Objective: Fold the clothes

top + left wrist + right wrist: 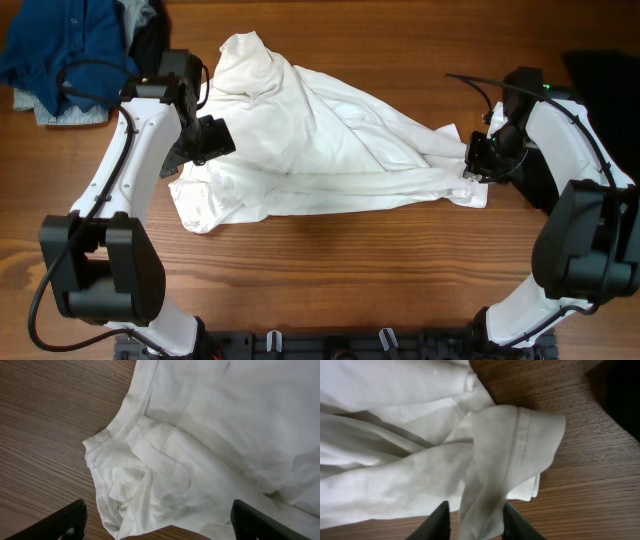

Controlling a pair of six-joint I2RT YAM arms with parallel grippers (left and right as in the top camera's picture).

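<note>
The two arms, left [135, 160] and right [585, 150], stand highest under the overhead camera, one at each end of the cloth. Below them the counter [350, 270] carries the shirt [330, 140], a white crumpled mass across the middle of the frame. It is bunched into long ridges that run from upper left to a narrow end at mid right. A blue heap [65, 50] fills the upper left corner. A black piece [600, 70] lies at the upper right edge, just behind the right arm.

The left jaws stand wide and hold nothing, over the shirt's left side where a ribbed hem [125, 420] curls on the wood. The right jaws are narrow, with a stitched fold [520, 435] of the shirt's right end running between them. It looks like a hold on that fold, but the jaws are opening and don't pinch it.

Likely trouble, as I judge it:
- The fold may slip out if the right arm pulls, since no cloth is caught.
- A pull that does hold would drag the whole bunch sideways instead of spreading it, the layers being tangled.
- The left jaws, closing where they are, could catch several layers and lock in creases.
- A wide sweep could snag the black piece or push the shirt into the blue heap
</note>
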